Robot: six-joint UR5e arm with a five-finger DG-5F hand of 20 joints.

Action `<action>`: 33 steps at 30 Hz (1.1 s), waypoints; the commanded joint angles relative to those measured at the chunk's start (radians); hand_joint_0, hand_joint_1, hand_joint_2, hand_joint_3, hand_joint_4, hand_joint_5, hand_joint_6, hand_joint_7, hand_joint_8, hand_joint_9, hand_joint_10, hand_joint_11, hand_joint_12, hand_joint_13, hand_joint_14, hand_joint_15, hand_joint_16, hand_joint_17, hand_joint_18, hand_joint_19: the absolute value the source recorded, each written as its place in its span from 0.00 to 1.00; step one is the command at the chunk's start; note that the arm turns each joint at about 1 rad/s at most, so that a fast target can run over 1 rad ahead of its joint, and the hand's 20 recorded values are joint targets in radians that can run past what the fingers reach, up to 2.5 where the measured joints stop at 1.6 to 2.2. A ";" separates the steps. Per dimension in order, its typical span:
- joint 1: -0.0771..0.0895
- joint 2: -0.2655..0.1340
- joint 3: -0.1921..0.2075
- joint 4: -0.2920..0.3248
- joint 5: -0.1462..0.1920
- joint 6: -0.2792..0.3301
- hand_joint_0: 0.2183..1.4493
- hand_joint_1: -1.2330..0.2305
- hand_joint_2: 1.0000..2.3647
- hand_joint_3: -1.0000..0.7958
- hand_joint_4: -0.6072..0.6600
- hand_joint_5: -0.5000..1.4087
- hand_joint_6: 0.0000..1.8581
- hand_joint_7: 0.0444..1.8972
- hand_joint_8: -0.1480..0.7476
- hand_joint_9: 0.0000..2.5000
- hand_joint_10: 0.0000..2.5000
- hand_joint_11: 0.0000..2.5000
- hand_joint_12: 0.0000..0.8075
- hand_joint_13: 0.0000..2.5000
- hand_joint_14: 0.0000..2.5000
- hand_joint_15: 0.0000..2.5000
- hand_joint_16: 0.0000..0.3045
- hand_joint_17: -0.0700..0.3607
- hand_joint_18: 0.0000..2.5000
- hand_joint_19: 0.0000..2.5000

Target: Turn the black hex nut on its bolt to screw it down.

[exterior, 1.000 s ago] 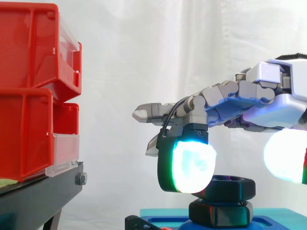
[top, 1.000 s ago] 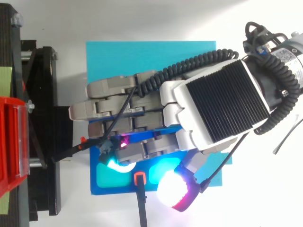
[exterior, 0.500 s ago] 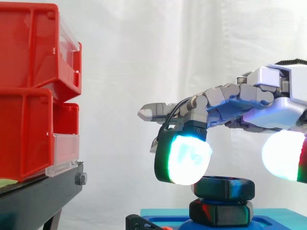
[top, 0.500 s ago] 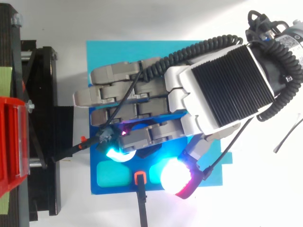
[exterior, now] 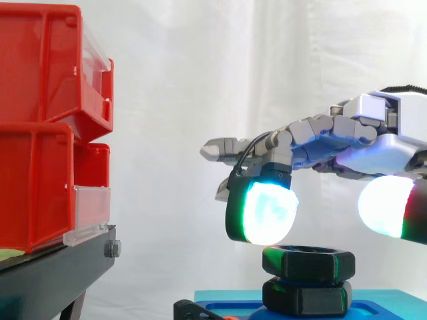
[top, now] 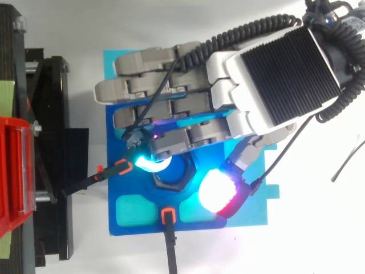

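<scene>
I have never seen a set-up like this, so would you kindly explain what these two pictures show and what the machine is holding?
This is a robot arm ending in a mechanical hand. The glowing pads are its own fingertips, not lamps. One picture is taken from beside the work, level with it, and the other looks straight down from above, so both show the same scene.

On a blue base sits a black hex nut, stacked on a second black hex piece. The hand hovers over the nut with its fingers relaxed, holding nothing. From the side, the nearest pad seems to sit just above the nut rather than on it.

To the left are red bins on a black stand, in front of a white curtain.
</scene>
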 commanded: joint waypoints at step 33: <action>0.141 0.000 0.008 0.012 0.114 0.055 0.25 0.54 0.00 0.28 0.69 0.20 0.27 0.59 0.51 0.20 0.00 0.08 0.45 0.06 0.00 0.00 0.17 0.44 0.04 0.03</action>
